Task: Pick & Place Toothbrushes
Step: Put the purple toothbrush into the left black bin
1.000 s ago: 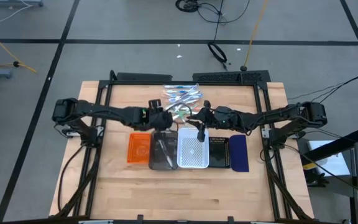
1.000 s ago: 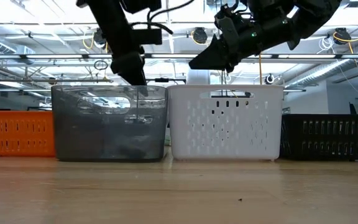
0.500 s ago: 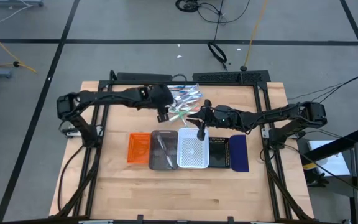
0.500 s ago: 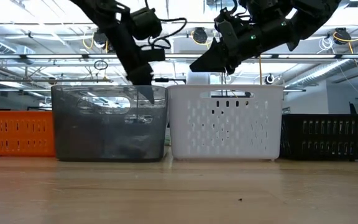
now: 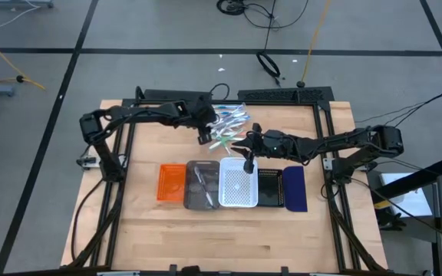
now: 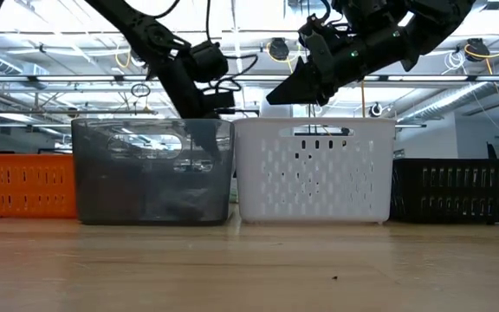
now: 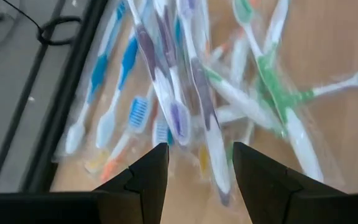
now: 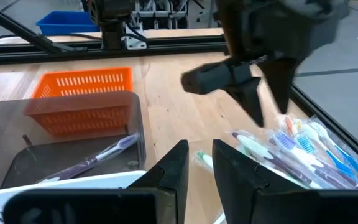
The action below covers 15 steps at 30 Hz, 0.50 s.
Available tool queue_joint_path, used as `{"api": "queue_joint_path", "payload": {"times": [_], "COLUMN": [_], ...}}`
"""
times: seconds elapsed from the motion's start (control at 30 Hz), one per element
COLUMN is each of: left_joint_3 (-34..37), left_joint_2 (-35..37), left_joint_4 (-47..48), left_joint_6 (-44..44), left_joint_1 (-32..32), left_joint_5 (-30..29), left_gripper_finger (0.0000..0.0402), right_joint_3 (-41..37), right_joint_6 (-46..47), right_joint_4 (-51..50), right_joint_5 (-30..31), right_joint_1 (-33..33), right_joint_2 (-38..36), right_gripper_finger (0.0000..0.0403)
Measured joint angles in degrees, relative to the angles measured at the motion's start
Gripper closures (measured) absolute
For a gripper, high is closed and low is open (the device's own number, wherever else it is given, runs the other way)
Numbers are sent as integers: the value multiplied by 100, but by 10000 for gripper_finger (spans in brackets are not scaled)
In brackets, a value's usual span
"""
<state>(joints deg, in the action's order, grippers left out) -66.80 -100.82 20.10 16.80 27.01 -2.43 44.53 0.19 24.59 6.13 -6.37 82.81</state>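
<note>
Wooden worktop (image 5: 167, 230); left fingers (image 7: 194, 171) spread above toothbrushes (image 7: 185, 93); overlapping wrappers risk lifting several; right fingers (image 8: 197, 165), nearly closed, seem empty.

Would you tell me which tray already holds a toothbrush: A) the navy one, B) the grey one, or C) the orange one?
B: the right wrist view shows a toothbrush lying inside the grey tray, beside the orange tray.
</note>
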Motion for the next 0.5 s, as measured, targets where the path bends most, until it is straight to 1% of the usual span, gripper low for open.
{"api": "queue_joint_path", "payload": {"times": [0.17,0.27,0.5], "left_joint_3": [1,4,-5], "left_joint_2": [-198,-248,-453], "left_joint_4": [-196,-196,-536], "left_joint_6": [-5,-3,-1], "left_joint_1": [59,84,137], "left_joint_5": [99,97,102], "left_gripper_finger": [220,220,220], "right_joint_3": [0,0,0], "right_joint_6": [2,0,0], "right_joint_4": [-12,-7,-7], "right_joint_5": [0,-4,0], "right_joint_1": [-4,-4,-2], "right_joint_2": [0,0,0], "right_gripper_finger": [339,339,339]}}
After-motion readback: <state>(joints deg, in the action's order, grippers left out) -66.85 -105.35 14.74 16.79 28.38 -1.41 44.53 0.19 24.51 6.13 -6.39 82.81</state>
